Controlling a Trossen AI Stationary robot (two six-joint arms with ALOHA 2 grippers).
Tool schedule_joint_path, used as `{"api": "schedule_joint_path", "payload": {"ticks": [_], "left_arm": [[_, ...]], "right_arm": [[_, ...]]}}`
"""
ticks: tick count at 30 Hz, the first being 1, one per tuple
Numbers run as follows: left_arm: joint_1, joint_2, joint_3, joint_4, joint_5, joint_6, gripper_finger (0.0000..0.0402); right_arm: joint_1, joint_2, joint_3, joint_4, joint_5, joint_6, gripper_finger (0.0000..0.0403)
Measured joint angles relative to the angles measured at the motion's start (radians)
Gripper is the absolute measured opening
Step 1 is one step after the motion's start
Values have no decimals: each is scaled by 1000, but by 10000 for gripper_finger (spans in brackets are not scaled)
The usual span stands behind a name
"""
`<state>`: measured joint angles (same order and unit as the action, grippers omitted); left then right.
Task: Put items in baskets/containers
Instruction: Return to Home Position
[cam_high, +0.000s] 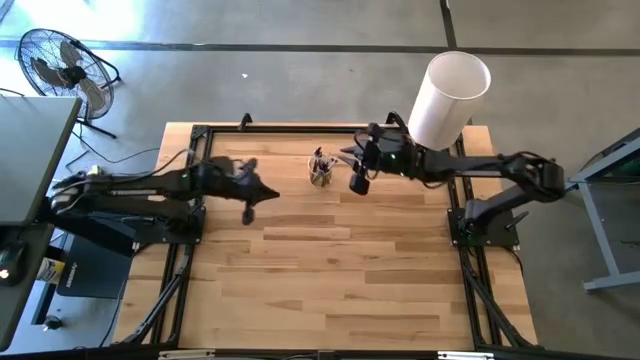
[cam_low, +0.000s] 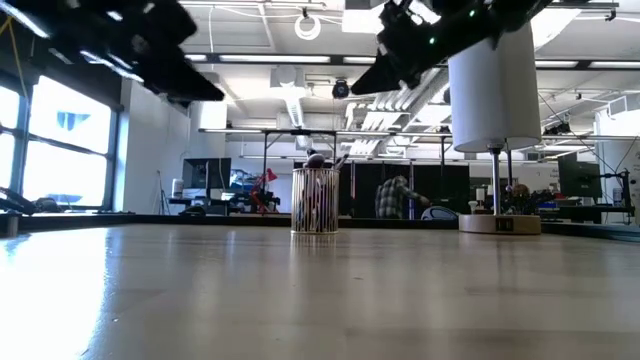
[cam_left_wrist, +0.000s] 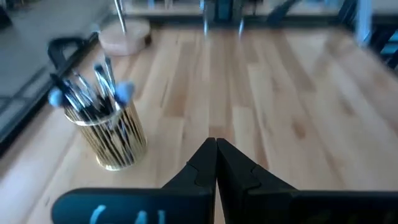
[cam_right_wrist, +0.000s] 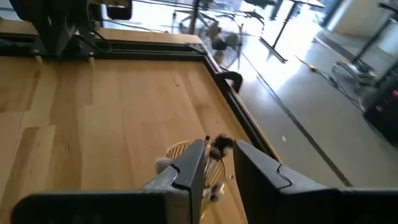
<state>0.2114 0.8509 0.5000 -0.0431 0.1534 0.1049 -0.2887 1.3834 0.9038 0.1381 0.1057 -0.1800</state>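
2 fingers (cam_left_wrist: 249, 177) of the left gripper (cam_high: 250, 197) press together, empty, above the table (cam_high: 330, 290), left of centre in the high view. Farther back, the right gripper (cam_right_wrist: 221, 149), narrowly parted and empty, hangs just right of the cup (cam_high: 320, 174), upper centre, which holds the brushes (cam_left_wrist: 93, 93).

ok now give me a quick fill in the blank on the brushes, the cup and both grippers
1. The brushes stand in the cup with their bristle ends pointing ___.
2. The left gripper has its fingers ___.
3. The right gripper has its fingers ___.
4. Seen from above, the cup sits ___ the two grippers.
Missing words: up; shut; open; between.
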Motion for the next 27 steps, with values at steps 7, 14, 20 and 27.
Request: {"api": "schedule_joint_path", "payload": {"ticks": [7, 14, 20, 27], "left_arm": [[3, -354, -181, -2, -46, -150, 0], [-139, -588, -247, -130, -214, -161, 0], [-187, -727, -309, -234, -184, -154, 0], [-186, -844, -344, -281, -164, -162, 0]], "right_arm": [[182, -85, 1, -202, 267, 223, 47], [301, -76, 0, -309, 341, 464, 6], [358, -74, 0, -329, 372, 484, 2], [364, -74, 0, -412, 250, 555, 2]]}}
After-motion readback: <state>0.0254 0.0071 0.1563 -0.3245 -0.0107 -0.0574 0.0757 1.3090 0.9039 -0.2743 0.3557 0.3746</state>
